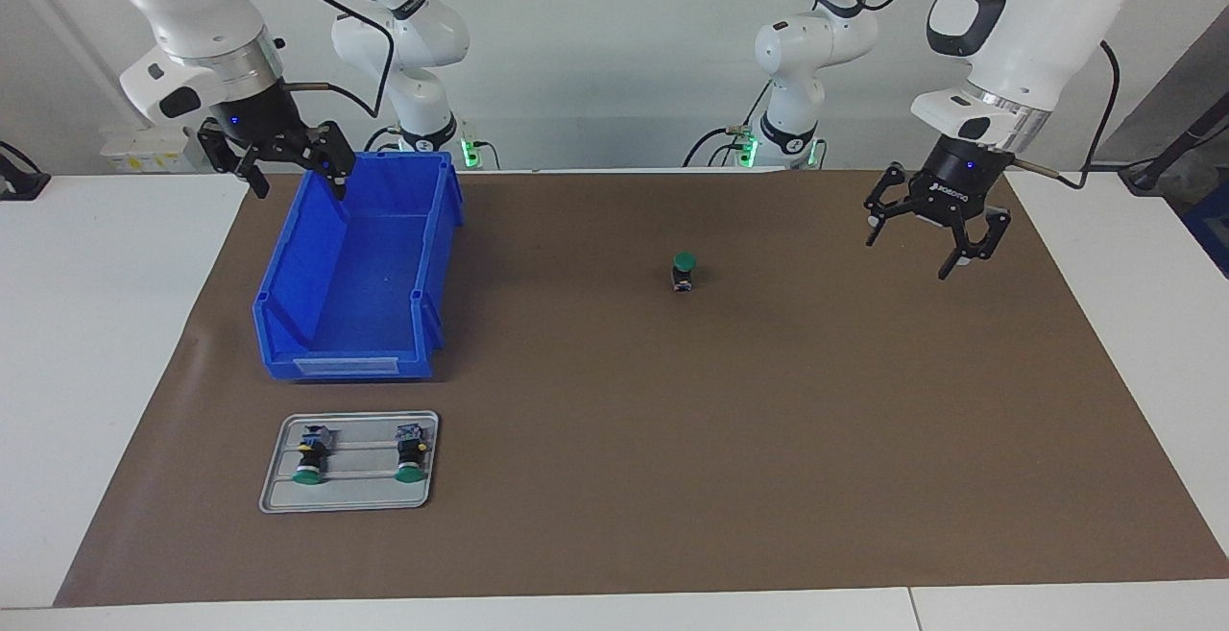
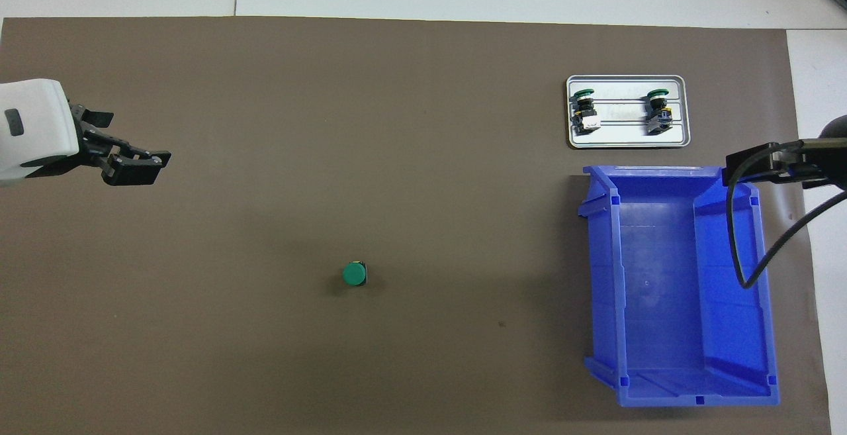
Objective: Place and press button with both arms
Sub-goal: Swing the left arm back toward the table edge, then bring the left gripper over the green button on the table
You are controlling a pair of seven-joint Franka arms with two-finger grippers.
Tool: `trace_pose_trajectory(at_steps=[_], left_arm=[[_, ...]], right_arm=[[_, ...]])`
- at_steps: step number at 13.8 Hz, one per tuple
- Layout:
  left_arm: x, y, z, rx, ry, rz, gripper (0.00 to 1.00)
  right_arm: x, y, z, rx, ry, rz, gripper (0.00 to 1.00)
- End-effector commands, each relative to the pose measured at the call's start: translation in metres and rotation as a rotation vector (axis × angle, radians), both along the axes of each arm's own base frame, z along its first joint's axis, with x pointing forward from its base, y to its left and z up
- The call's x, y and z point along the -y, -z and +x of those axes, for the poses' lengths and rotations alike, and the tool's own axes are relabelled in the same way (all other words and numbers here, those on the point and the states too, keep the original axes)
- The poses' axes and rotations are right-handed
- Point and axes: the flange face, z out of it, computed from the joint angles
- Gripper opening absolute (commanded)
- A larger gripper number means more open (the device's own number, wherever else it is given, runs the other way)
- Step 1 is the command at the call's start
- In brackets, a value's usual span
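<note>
Brown matting covered the counter, where one button stood upright at frame centre, awaiting a press from the empty, open left gripper or right gripper.

Button: small push-button switch, round flat green cap uppermost, black barrel with yellow ring below, blue-grey block at the base. Standing upright and alone on the brown mat, mid-table, touched by nothing. Well apart from both pincers, roughly between them; closer to the left gripper, raised with fingers spread over the mat toward the left arm's end, than to the right gripper, raised with fingers spread over the blue bin's rim. From overhead, only the green cap and a sliver of barrel visible.
</note>
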Motion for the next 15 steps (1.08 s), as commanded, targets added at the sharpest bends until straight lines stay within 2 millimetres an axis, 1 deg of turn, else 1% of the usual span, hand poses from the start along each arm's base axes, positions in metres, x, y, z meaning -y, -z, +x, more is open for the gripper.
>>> trace_pose_trajectory(at_steps=[1, 2, 3, 5, 6, 7, 9, 12, 13, 14, 15], left_arm=[[-0.008, -0.008, -0.011, -0.033, -0.018, 0.056, 1.00], [-0.009, -0.009, -0.016, -0.050, -0.020, 0.092, 1.00], [-0.006, -0.009, -0.019, -0.070, -0.064, 0.120, 1.00], [0.001, -0.008, -0.028, -0.115, -0.286, 0.093, 1.00], [0.005, -0.007, -0.032, -0.130, -0.367, 0.081, 1.00], [0.017, -0.002, -0.037, -0.152, -0.398, 0.080, 1.00], [0.036, -0.003, -0.046, -0.175, -0.395, 0.087, 1.00], [0.078, 0.002, -0.064, -0.204, -0.436, 0.088, 1.00], [0.100, 0.005, -0.077, -0.207, -0.445, 0.090, 1.00], [0.118, 0.009, -0.089, -0.207, -0.456, 0.090, 1.00], [0.133, 0.017, -0.102, -0.214, -0.460, 0.096, 0.96]], right_arm=[[0.000, 0.000, -0.006, -0.005, 0.014, 0.021, 1.00], [0.000, 0.000, -0.006, -0.005, 0.014, 0.021, 1.00], [0.000, 0.000, -0.006, -0.006, 0.014, 0.021, 1.00], [0.000, 0.000, -0.006, -0.005, 0.014, 0.021, 1.00], [0.000, 0.000, -0.006, -0.005, 0.014, 0.021, 1.00], [0.000, 0.000, -0.006, -0.005, 0.014, 0.021, 1.00], [0.000, 0.000, -0.006, -0.006, 0.016, 0.021, 1.00], [0.000, 0.000, -0.006, -0.005, 0.014, 0.021, 1.00], [0.000, 0.000, -0.006, -0.005, 0.014, 0.021, 1.00], [0.000, 0.000, -0.006, -0.005, 0.014, 0.021, 1.00], [0.000, 0.000, -0.006, -0.005, 0.014, 0.021, 1.00]])
